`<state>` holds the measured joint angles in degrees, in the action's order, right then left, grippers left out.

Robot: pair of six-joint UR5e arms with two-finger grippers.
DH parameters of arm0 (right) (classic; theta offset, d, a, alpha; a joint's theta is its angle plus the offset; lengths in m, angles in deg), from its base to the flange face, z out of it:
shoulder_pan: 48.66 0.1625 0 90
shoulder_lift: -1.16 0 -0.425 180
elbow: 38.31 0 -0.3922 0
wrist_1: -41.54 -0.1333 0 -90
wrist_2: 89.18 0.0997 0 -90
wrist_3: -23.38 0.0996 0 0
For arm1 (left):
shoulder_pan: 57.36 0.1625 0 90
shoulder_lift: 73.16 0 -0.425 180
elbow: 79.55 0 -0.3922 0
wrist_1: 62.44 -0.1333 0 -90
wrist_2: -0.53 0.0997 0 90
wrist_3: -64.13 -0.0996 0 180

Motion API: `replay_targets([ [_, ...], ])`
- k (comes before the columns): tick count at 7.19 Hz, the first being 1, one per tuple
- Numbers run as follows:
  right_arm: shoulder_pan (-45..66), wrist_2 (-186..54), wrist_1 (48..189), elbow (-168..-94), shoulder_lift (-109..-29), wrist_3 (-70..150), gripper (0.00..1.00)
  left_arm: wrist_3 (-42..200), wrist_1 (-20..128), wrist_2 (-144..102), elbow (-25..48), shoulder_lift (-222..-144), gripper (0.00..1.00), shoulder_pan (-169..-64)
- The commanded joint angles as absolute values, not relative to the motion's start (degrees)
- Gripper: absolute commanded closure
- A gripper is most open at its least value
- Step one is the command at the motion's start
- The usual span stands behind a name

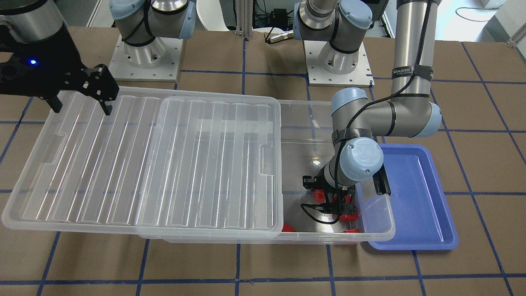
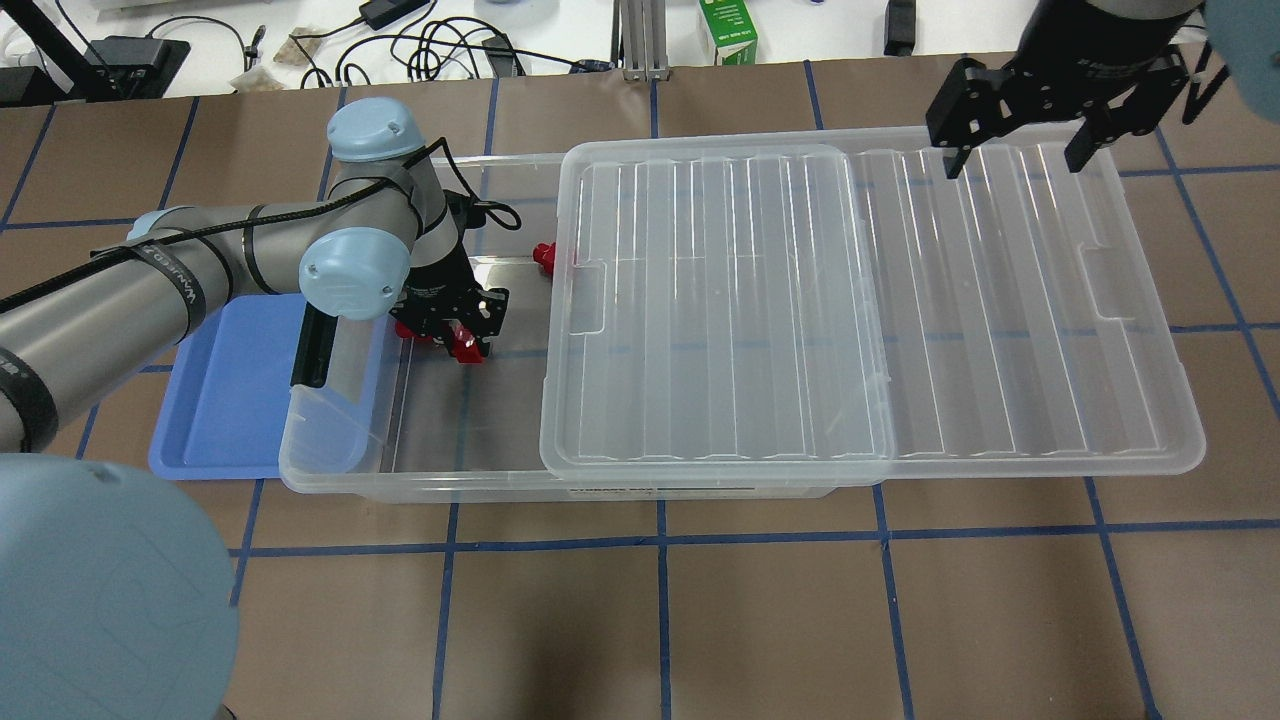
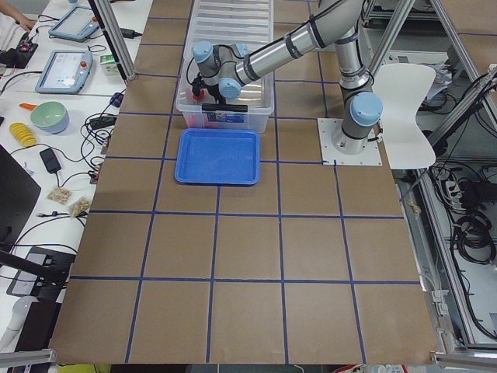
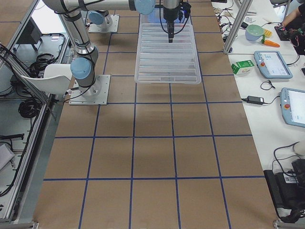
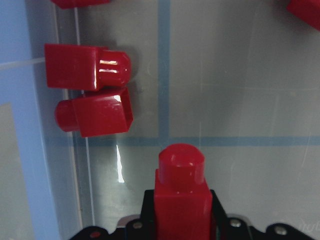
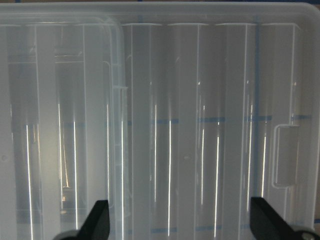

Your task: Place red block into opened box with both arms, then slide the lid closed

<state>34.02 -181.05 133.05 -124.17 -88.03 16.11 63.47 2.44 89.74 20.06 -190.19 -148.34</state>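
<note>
The clear box (image 2: 420, 487) lies across the table with its left end uncovered. My left gripper (image 2: 455, 335) reaches down into that uncovered end and is opening to let go of a red block (image 5: 181, 195), which stands upright between the fingers just above the floor. Two more red blocks (image 5: 87, 66) lie on the box floor ahead of it, by the wall. The ribbed clear lid (image 2: 1000, 300) covers the rest of the box and overhangs its right end. Above the lid's far right corner hangs my right gripper (image 2: 1015, 150), open and holding nothing; its fingertips (image 6: 97, 220) frame the lid.
A blue tray (image 2: 230, 400) lies against the box's left end, under my left arm. Another loose red block (image 2: 543, 258) lies in the box near the lid's edge. The black bar (image 2: 305, 350) marks the box's left short side. Blue tape lines grid the brown table.
</note>
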Motion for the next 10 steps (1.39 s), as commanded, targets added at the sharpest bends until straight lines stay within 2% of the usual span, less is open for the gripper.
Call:
replay_targets([
  [1,21.54,-181.28,129.64,-124.09,-89.27,-0.96,0.0,63.6,2.6,89.65,20.12,-189.88,0.0,-148.76],
  [4,6.31,-180.32,129.34,-124.52,-89.28,-17.19,0.0,63.16,4.17,90.52,17.67,-185.24,0.0,-148.24],
  [6,5.57,-180.32,129.78,-125.57,-88.85,-16.71,0.0,63.07,17.11,90.79,9.62,-181.29,0.0,-147.54],
  [8,5.57,-180.05,137.72,-133.01,-85.52,-16.79,0.0,63.16,27.6,90.79,2.83,-176.55,0.0,-147.53],
  [10,5.57,-179.97,149.06,-142.06,-85.15,-15.65,0.01,64.21,32.46,90.35,2.79,-169.53,0.0,-147.8],
])
